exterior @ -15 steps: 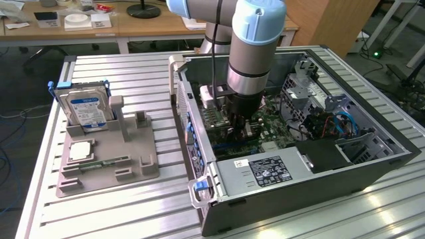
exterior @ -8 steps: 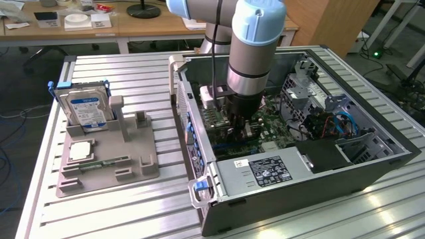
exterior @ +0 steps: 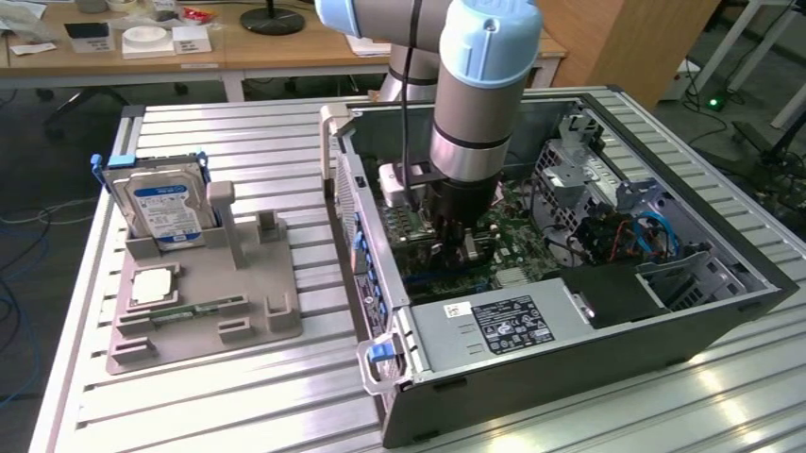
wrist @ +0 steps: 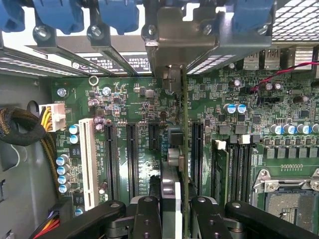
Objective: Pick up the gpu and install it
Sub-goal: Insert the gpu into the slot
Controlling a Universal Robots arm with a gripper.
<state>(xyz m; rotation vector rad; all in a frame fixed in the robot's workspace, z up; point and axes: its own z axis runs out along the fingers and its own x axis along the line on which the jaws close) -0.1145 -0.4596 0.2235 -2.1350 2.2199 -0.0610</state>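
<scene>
**GPU held edge-on over the mobo**

While the arm is reached down into the open PC case, the gripper is seen low over the motherboard, approx. mid-case in the exterior view. From the wrist cam, the gripper is clenched on the gpu: the fingers are pressed against both sides of the thin card, which is seen edge-on and upright, running straight away from the cam. Its silvery bracket is placed up against the rear slot openings of the case, next to the blue latches. The card's lower edge is lined up w/ the black expansion slots, between the short slot and the longer one beside it; whether it's fully seated can't be told.

Outside the case, at approx. 9 o'clock from the gripper in the exterior view, a gray parts holder is laid on the slatted table, w/ the hard drive stood upright in it and a green memory stick stood on its long edge. The PSU is mounted at 6 o'clock from the gripper.
</scene>
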